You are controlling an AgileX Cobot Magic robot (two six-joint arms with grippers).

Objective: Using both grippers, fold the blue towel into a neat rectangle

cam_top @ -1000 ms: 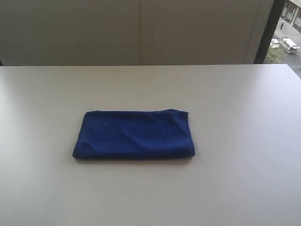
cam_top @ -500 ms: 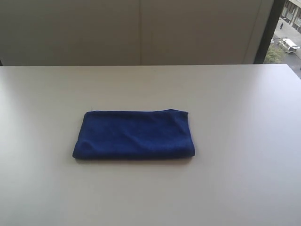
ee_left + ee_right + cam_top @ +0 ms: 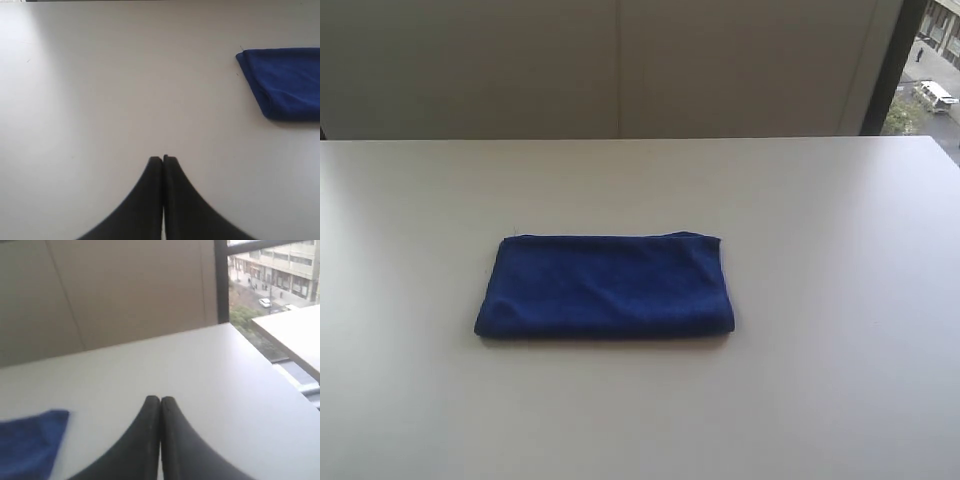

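The blue towel (image 3: 605,287) lies flat on the white table (image 3: 840,400), a little toward 7 o'clock from the table's middle in the exterior view. It makes a long rectangle, and its long sides run from 9 o'clock to 3 o'clock. The edge at 6 o'clock looks thick and rounded, like a fold. The corner at 1 o'clock bulges a little.

My left gripper (image 3: 163,159) is clenched: the two black fingers press together along their whole length, and nothing is between them. It hovers over bare table. One short end of the towel (image 3: 287,82) shows off to the side of my fingertips, well apart from them.

My right gripper (image 3: 160,399) is clenched in the same way, finger against finger, holding nothing. It points across the table toward the beige wall (image 3: 125,290) and a window (image 3: 270,275) with a street behind it. Only one corner of the towel (image 3: 27,440) shows, beside my fingers on the other side from the window and not touching them.

So the towel lies between my two grippers, and neither touches it.
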